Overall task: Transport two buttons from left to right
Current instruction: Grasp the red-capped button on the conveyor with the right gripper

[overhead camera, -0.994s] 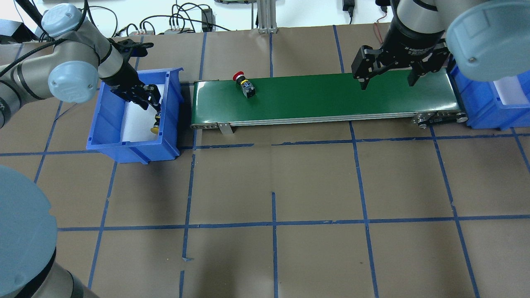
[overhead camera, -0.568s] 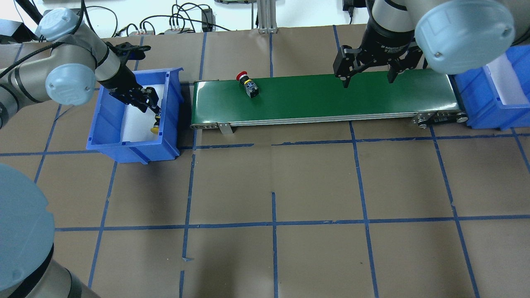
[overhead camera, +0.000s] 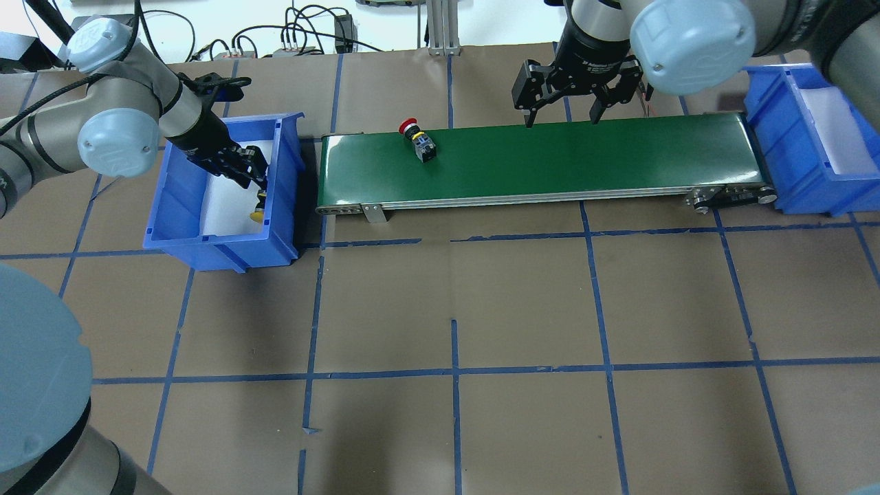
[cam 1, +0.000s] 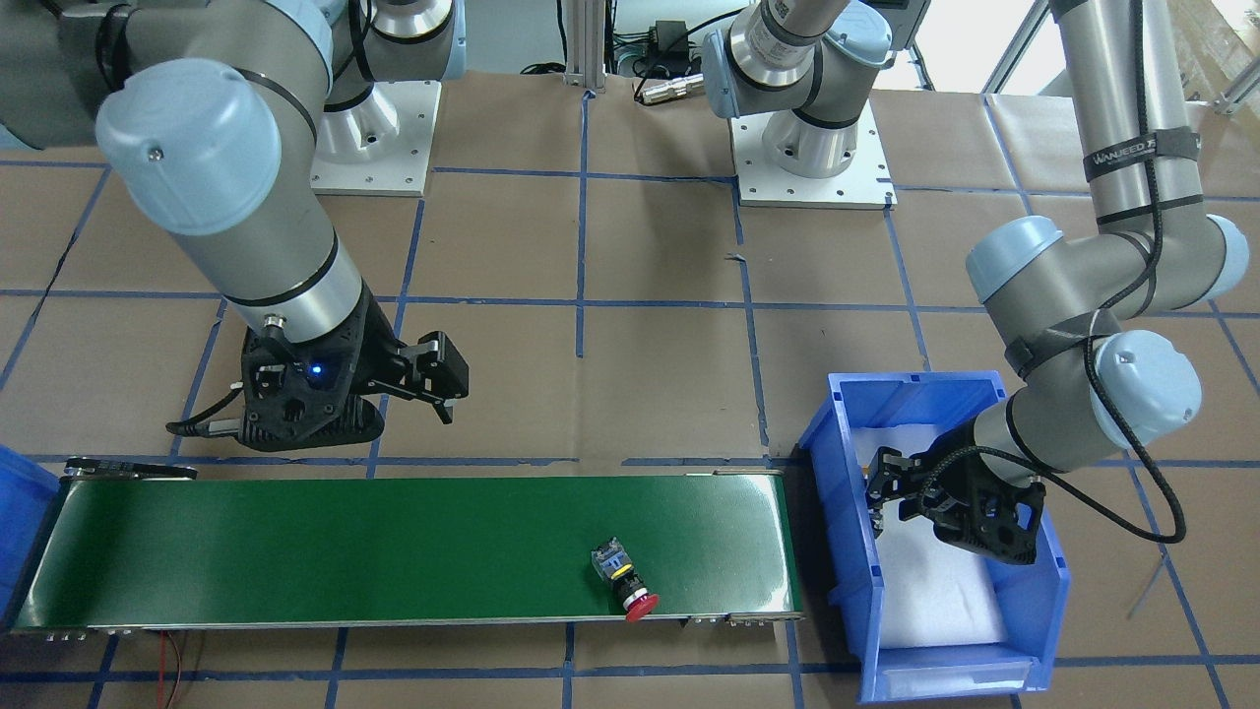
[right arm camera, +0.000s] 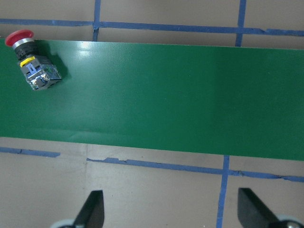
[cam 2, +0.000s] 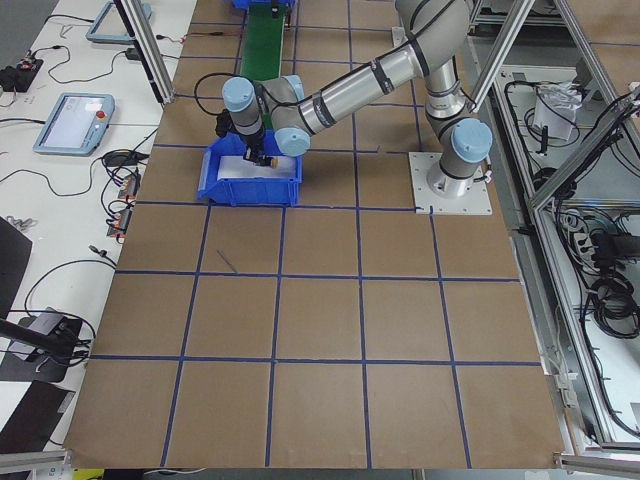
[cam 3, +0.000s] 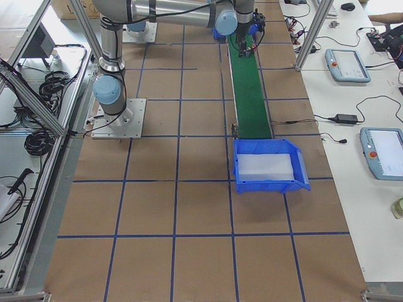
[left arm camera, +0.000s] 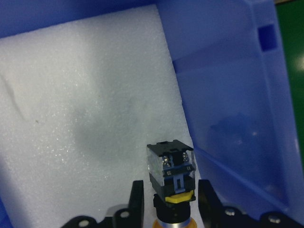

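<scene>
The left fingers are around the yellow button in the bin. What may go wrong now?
1. The yellow button lies close to the wall of the blue bin; the left gripper's fingers may scrape it.
2. The red button lies with its cap over the edge of the conveyor belt; it might roll off before the open right gripper reaches it.

Just past the left end of the belt (overhead camera: pixel 536 155), the yellow button (overhead camera: pixel 258 208) is a speck to us from overhead. The wrist view crops its cap, and we cannot tell whether the left gripper (left arm camera: pixel 171 187) touches it. Past the belt's other end, the front view's edge cuts off the right bin (cam 1: pixel 20 512).
</scene>
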Controlling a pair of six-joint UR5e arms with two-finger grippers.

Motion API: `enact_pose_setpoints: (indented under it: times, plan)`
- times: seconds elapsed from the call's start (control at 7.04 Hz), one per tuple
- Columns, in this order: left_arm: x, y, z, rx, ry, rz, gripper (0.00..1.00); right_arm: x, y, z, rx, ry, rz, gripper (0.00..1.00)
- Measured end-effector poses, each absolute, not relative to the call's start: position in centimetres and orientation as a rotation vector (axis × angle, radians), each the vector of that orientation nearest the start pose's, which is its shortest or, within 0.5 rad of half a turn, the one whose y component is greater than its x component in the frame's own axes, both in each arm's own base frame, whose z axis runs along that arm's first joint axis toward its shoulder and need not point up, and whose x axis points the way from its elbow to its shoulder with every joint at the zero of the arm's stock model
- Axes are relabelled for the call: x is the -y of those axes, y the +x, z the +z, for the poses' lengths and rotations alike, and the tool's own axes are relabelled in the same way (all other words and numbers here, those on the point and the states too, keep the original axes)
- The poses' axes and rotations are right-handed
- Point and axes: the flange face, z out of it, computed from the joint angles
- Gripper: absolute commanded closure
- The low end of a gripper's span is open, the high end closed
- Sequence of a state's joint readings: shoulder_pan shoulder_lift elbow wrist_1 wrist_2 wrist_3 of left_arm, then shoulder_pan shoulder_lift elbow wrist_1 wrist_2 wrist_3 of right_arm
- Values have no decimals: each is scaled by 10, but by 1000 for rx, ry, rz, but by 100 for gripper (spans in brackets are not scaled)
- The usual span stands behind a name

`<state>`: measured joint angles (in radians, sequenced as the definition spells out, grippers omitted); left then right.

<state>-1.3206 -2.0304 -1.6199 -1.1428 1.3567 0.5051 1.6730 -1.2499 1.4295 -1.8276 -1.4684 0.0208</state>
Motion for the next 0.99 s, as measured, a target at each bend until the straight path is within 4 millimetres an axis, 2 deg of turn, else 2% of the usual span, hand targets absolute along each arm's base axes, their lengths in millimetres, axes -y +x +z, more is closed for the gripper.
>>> enact_pose_setpoints:
  times: [0.14, 0.43, 0.57, 0.99]
  plan:
    - [642, 5, 247, -3346, 414, -7, 51, 621, 215, 390, -3029, -146, -121, 1]
    - [642, 5, 247, -3347, 413, -8, 51, 643, 245, 366, -3036, -171, -129, 1]
    - [642, 6, 247, -3347, 412, -8, 51, 650, 260, 354, -3041, -128, -121, 1]
    - [642, 9, 250, -3379, 397, -35, 51, 656, 288, 324, -3122, -55, -122, 0]
